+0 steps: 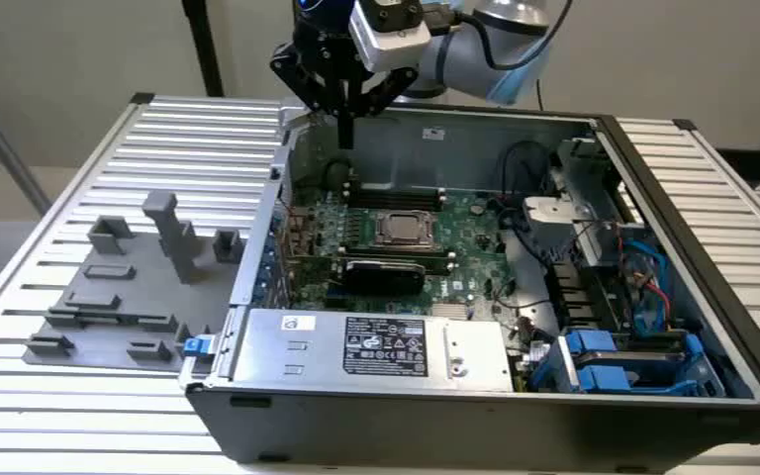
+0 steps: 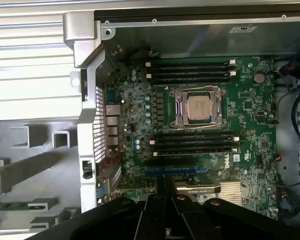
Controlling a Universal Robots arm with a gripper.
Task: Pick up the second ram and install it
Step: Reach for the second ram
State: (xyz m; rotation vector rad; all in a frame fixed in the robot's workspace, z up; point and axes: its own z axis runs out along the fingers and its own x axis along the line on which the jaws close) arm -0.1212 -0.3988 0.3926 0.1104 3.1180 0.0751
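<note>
Pincer (image 1: 344,137) clenched above open case (image 1: 486,426), white Dell lettering (image 2: 225,161) on green motherboard (image 2: 250,105)

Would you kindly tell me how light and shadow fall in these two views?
Exterior view: even light, pale sheen on the slatted table, case interior dimmer. Wrist view: gripper a dark silhouette, processor lid glinting.

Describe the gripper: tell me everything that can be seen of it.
The gripper is black, with angular linkages that narrow to two slim fingers pressed together, shut and holding nothing. It points straight down and hangs above the open computer case, towards the exterior view's left, over the green motherboard. A pale camera block sits above it on the wrist. It touches nothing.
</note>
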